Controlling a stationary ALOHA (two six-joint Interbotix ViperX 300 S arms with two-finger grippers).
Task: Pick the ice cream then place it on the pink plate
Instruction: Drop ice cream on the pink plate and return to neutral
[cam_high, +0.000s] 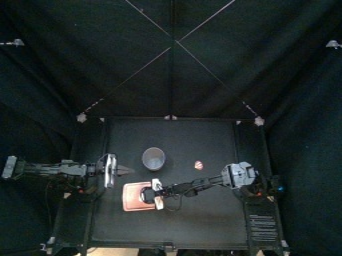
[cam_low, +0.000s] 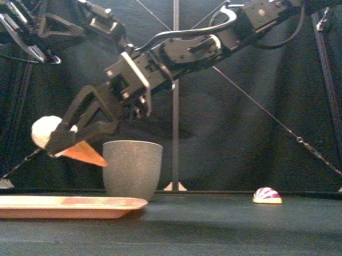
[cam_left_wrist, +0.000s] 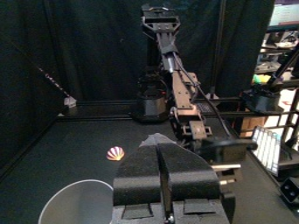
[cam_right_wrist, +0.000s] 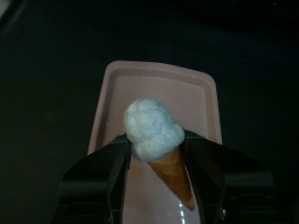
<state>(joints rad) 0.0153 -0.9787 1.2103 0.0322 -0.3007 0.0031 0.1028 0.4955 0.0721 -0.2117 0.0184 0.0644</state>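
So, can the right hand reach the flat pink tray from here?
Probably yes: the right hand, shut on the toy ice cream cone with white scoop, hangs above the flat pink tray, which lies bare; the tall grey speckled cup stands behind it.

You have the black table (cam_high: 201, 228) filling the lower half of the top view, its front edge along the bottom of the frame. Three things rest directly on it. The flat pink tray (cam_low: 67, 206) lies at the lower left of the front view; from above you see it left of centre, in the table's lower part. The tall grey speckled cup (cam_low: 132, 168) stands upright behind the tray, slightly right of it, and sits higher in the top view. A small rounded pink and white toy (cam_low: 267, 196) lies low at the right of the front view, well apart from the tray. From above it sits to the right of the cup.
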